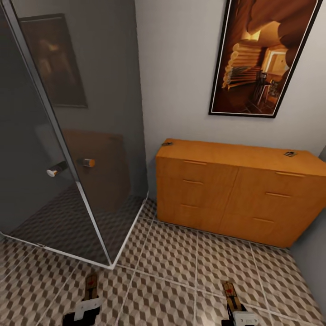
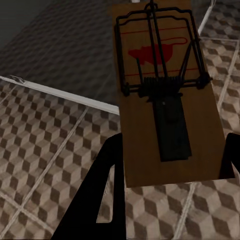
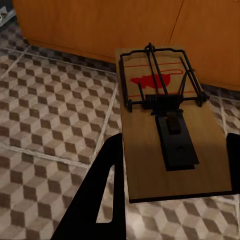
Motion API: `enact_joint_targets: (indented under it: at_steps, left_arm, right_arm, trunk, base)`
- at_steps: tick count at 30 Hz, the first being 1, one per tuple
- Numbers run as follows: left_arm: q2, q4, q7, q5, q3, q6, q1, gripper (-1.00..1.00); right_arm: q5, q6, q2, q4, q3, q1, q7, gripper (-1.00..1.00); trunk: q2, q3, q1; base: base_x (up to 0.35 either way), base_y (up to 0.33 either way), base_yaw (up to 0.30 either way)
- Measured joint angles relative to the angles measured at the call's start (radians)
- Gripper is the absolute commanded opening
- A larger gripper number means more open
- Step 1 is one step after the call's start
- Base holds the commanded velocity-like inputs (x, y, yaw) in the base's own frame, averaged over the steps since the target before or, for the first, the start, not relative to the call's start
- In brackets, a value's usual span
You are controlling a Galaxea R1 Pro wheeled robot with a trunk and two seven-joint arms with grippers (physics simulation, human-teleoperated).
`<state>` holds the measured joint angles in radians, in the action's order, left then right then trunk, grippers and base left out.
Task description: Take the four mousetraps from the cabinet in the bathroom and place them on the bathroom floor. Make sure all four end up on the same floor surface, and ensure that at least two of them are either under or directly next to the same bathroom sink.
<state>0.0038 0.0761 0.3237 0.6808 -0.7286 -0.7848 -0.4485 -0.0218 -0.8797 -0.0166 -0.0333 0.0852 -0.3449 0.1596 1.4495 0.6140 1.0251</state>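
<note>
The orange-brown cabinet (image 1: 235, 190) stands against the far wall. Two small mousetraps lie on its top, one at the left corner (image 1: 167, 144) and one near the right end (image 1: 290, 154). My left gripper (image 1: 87, 305) is shut on a third mousetrap (image 1: 91, 286) (image 2: 162, 95), held low over the cube-patterned bathroom floor (image 1: 181, 262). My right gripper (image 1: 237, 313) is shut on a fourth mousetrap (image 1: 229, 292) (image 3: 170, 135), which also hovers over the tiles in front of the cabinet (image 3: 125, 25). Black fingers (image 2: 107, 190) (image 3: 107, 185) flank each wooden plate. The sink is out of view.
A dark glass shower enclosure (image 1: 68, 136) with a knob handle (image 1: 54, 171) fills the left side, and its white base rail (image 2: 60, 92) runs close to my left gripper. A framed painting (image 1: 265, 54) hangs above the cabinet. A grey wall closes the right edge.
</note>
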Motion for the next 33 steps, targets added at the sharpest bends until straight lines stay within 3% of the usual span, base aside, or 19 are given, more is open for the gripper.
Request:
enact_joint_targets:
  at_steps: [23,33]
  left_arm:
    - [0.0,0.0,0.0,0.0,0.0,0.001,0.0,-1.0]
    - [0.0,0.0,0.0,0.0,0.0,0.002,0.0,-1.0]
  right_arm:
    - [0.0,-0.002,0.0,-0.001,0.0,0.0,0.0,-1.0]
    - [0.0,-0.006,0.0,-0.001,0.0,0.0,0.001,-1.0]
  trunk:
    - [0.0,0.0,0.0]
    - [0.0,0.0,0.0]
  base:
    - [0.0,0.0,0.288]
    - [0.0,0.0,0.097]
